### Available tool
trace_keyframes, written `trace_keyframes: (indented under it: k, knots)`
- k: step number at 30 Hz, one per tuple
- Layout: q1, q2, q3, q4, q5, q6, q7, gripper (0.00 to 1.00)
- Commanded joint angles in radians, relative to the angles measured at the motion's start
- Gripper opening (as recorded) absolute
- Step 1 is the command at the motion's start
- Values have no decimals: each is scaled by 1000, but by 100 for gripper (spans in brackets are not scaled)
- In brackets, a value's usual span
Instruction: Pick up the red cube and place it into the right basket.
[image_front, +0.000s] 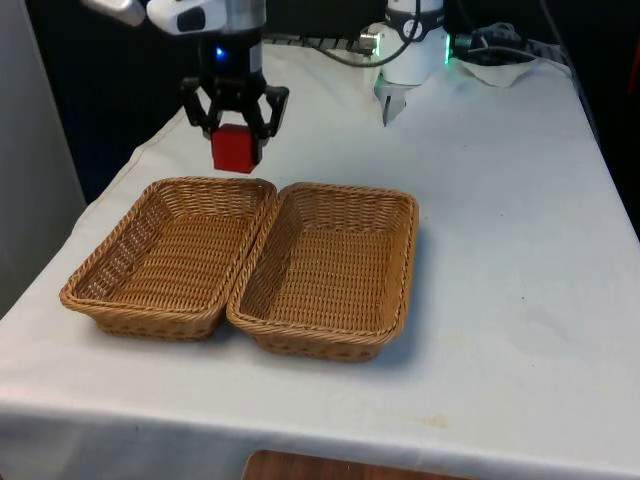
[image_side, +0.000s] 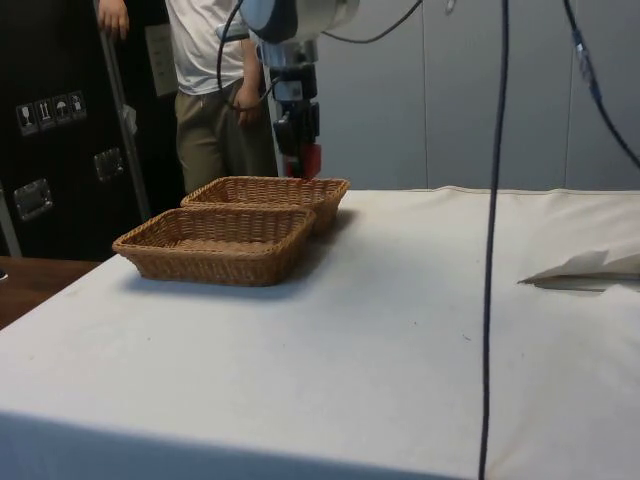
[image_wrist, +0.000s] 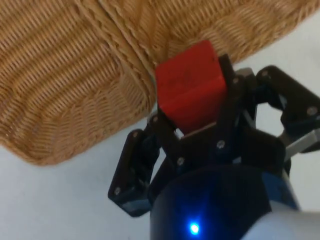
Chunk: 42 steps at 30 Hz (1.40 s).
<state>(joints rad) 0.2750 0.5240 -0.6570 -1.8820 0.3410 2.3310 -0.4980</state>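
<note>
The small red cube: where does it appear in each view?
Front view: the small red cube hangs in the black gripper, above the far rims of the two brown wicker baskets.
Side view: cube above the farther basket.
Wrist view: cube between the fingers.
Shared landmark: the baskets' touching rims.

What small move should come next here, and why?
Probably carry the red cube forward and over toward the basket on the front view's left, then lower. The tool holds it above the baskets' far rims, nearer that basket.
</note>
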Motion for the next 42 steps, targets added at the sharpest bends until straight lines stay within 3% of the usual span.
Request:
trace_keyframes:
  k: [1, 7, 8, 9, 10, 15, 16, 17, 23, 24, 25, 26, 27, 34, 35, 37, 42]
  knots:
    - [-15, 23, 11, 25, 20, -6, -12, 3]
    - [-29, 115, -2, 102, 92, -1, -53, 3]
    - [-13, 104, -9, 87, 79, 2, -37, 3]
    - [-29, 115, -2, 102, 92, -1, -53, 3]
    - [-32, 137, -12, 119, 111, -3, -67, 3]
    - [-44, 190, -30, 162, 157, -9, -102, 3]
    - [-34, 197, -42, 160, 164, 1, -104, 3]
    - [-49, 210, -34, 180, 170, -11, -110, 3]
    - [-58, 285, -38, 240, 225, -4, -125, 3]
    - [-58, 293, -38, 247, 232, -3, -126, 3]
    - [-47, 277, -47, 228, 219, -1, -121, 3]
    - [-60, 302, -37, 254, 239, -3, -128, 3]
    - [-63, 311, -37, 261, 246, -3, -130, 3]
    - [-60, 329, -46, 271, 276, -8, -141, 3]
    - [-55, 331, -50, 269, 273, -2, -136, 3]
    - [-61, 330, -46, 271, 276, -8, -141, 3]
    - [-61, 330, -46, 271, 277, -10, -140, 46]
